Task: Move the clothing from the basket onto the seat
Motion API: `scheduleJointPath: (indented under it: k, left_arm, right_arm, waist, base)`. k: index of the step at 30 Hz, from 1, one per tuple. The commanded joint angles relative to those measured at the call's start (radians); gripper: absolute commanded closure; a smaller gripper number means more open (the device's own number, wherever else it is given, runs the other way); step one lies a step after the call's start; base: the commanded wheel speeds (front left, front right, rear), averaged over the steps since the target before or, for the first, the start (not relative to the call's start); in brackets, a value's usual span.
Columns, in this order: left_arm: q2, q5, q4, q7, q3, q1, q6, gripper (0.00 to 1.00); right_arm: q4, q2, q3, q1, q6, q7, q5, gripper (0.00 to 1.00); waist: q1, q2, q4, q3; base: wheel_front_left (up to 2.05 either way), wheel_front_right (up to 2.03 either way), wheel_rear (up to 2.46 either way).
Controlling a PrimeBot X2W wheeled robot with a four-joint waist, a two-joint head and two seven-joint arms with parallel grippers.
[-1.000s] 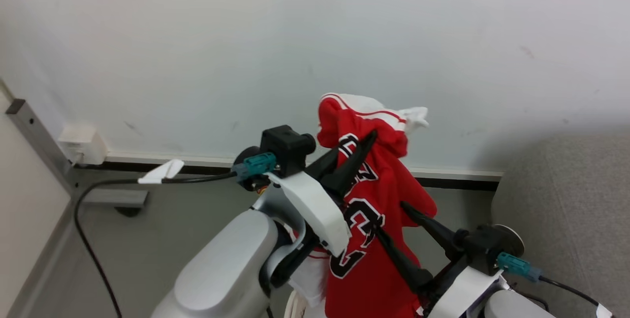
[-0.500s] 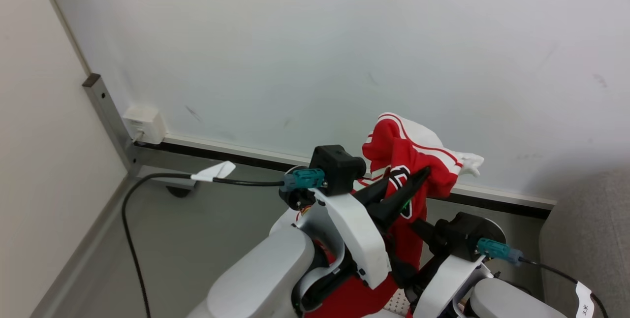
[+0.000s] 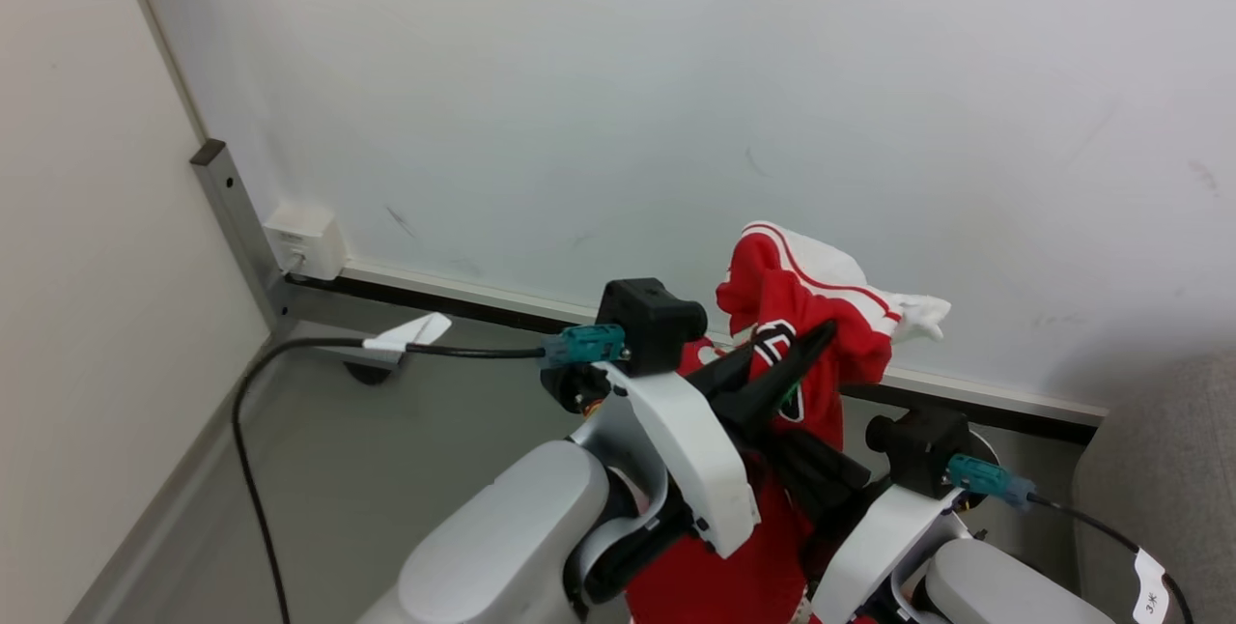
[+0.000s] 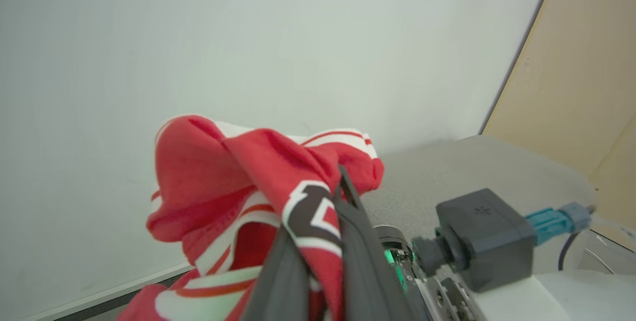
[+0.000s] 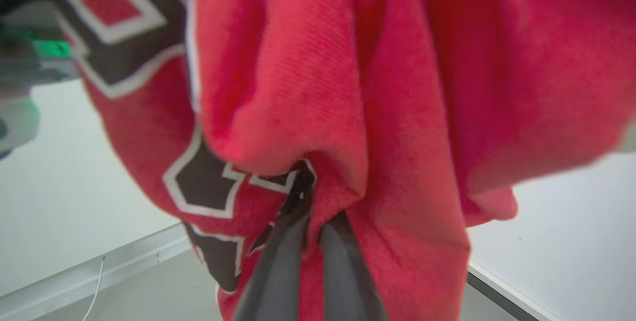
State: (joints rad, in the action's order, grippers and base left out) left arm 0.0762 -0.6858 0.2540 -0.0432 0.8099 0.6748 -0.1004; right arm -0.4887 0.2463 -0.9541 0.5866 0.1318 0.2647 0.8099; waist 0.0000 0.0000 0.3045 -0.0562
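Wall; right hand now on clothing

The room is bright, with soft, even light on the white wall. A faint grey shadow sits low on the wall beside the seat. In the right wrist view the clothing is very close and fuzzy. The head view is sharp.

Pale grey arms, black gripper fingers (teal cable plugs).
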Motion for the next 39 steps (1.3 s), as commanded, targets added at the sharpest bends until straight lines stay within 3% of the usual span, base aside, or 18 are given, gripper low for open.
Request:
scheduleJointPath:
  k: [1, 12, 19, 20, 21, 22, 31, 39]
  left_arm:
    - [0.012, -0.010, 0.011, 0.009, -0.013, -0.010, 0.007, 1.00]
    - [0.037, -0.018, 0.070, 0.042, -0.039, -0.022, 0.019, 1.00]
    - [0.040, -0.010, 0.063, 0.057, -0.028, -0.034, 0.023, 1.00]
    - [0.039, -0.009, 0.058, 0.062, -0.027, -0.037, 0.024, 0.85]
    - [0.039, -0.010, 0.052, 0.061, -0.026, -0.039, 0.026, 0.59]
    - [0.039, -0.009, 0.047, 0.061, -0.024, -0.042, 0.029, 0.00]
    - [0.057, 0.004, -0.014, 0.077, -0.009, -0.067, 0.040, 0.00]
    - [0.085, 0.035, -0.042, 0.108, 0.004, -0.083, 0.046, 0.00]
  right_arm:
    - [0.010, 0.008, 0.014, -0.025, -0.002, -0.001, 0.002, 1.00]
    - [0.115, 0.054, 0.130, -0.128, -0.002, 0.000, -0.051, 1.00]
    - [0.193, 0.052, 0.304, -0.209, -0.002, 0.000, -0.150, 1.00]
    - [0.198, 0.047, 0.324, -0.218, -0.002, -0.001, -0.161, 1.00]
    - [0.204, 0.043, 0.344, -0.226, -0.002, -0.001, -0.170, 1.00]
    - [0.209, 0.042, 0.361, -0.232, -0.002, 0.000, -0.178, 1.00]
    - [0.246, 0.055, 0.485, -0.266, -0.002, 0.000, -0.239, 1.00]
    - [0.286, 0.099, 0.563, -0.273, -0.002, 0.000, -0.273, 1.00]
  waist:
    - [0.0000, 0.0000, -0.004, 0.001]
    - [0.0000, 0.0000, -0.033, 0.003]
    - [0.0000, 0.0000, -0.073, 0.004]
    - [0.0000, 0.0000, -0.080, 0.003]
    - [0.0000, 0.0000, -0.087, 0.003]
    - [0.0000, 0.0000, -0.094, 0.003]
    - [0.0000, 0.0000, -0.185, 0.010]
    - [0.0000, 0.0000, -0.306, 0.020]
  base:
    - [0.00, 0.00, 0.00]
    - [0.00, 0.00, 0.00]
    - [0.00, 0.00, 0.00]
    - [0.00, 0.00, 0.00]
    - [0.00, 0.00, 0.00]
    - [0.00, 0.00, 0.00]
    - [0.00, 0.00, 0.00]
    - [0.00, 0.00, 0.00]
